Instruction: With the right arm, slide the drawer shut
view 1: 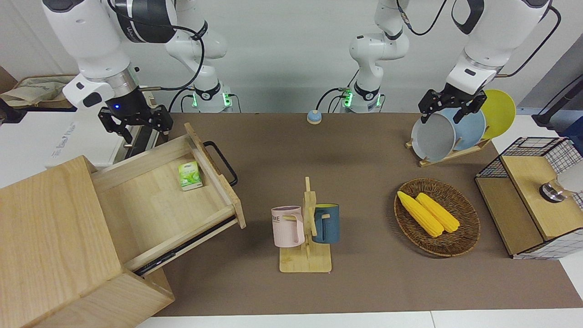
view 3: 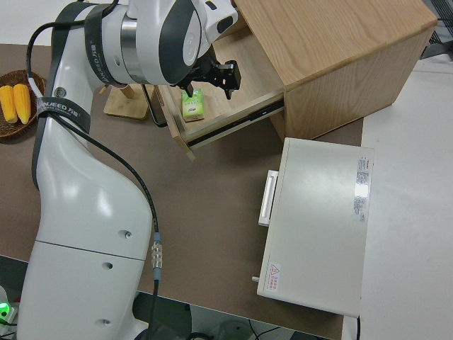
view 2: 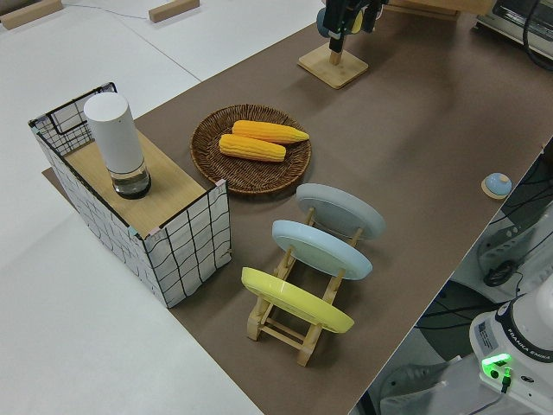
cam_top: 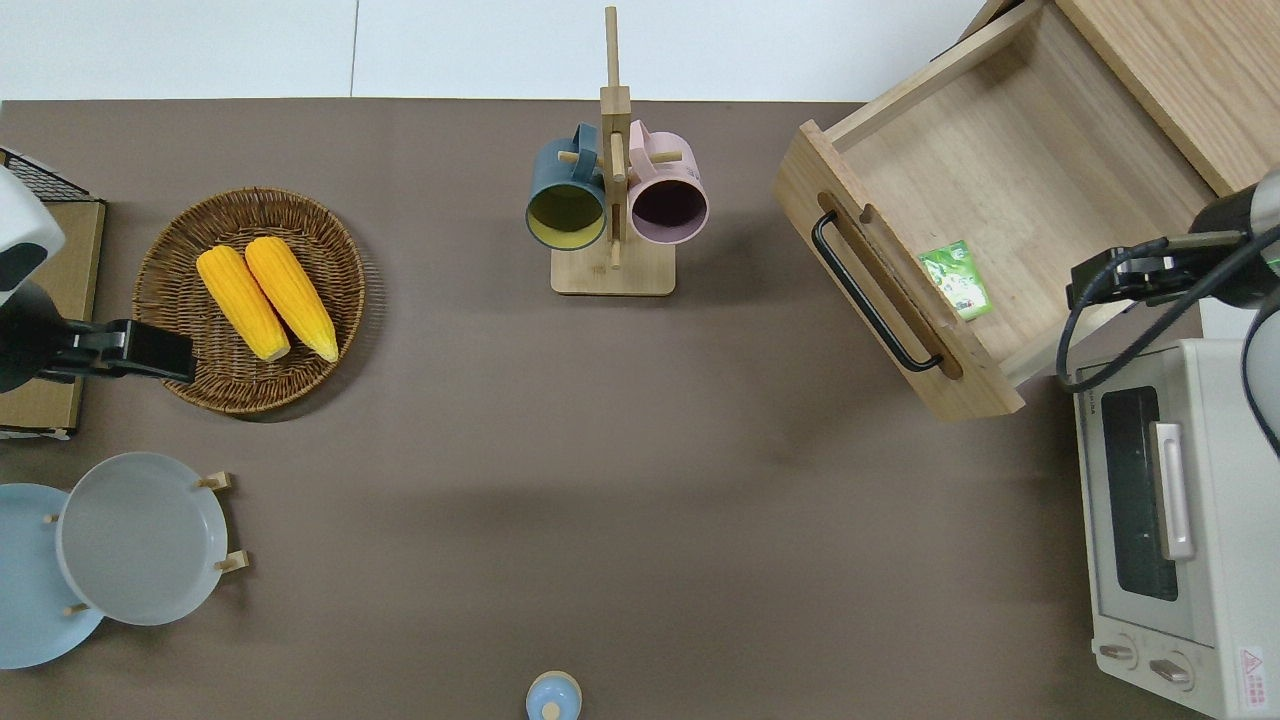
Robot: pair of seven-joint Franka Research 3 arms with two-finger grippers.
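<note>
The drawer point(view 1: 155, 205) stands pulled far out of the light-wood cabinet point(view 1: 50, 223), at the right arm's end of the table. Its black loop handle point(view 1: 222, 161) faces the table's middle. A small green packet point(view 1: 189, 175) lies inside, against the front panel. In the overhead view the drawer point(cam_top: 1000, 190) and handle point(cam_top: 868, 295) show too. My right gripper point(view 1: 135, 125) is open and empty, up in the air over the drawer's side wall nearest the robots point(cam_top: 1115, 283); it also shows in the right side view point(view 3: 212, 76). My left gripper point(view 1: 451, 109) is open and parked.
A white toaster oven point(cam_top: 1170, 520) stands beside the drawer, nearer the robots. A mug rack point(view 1: 306, 232) with two mugs is mid-table. A basket of corn point(view 1: 436, 216), a plate rack point(view 1: 451, 132) and a wire-mesh box point(view 1: 533, 196) are at the left arm's end.
</note>
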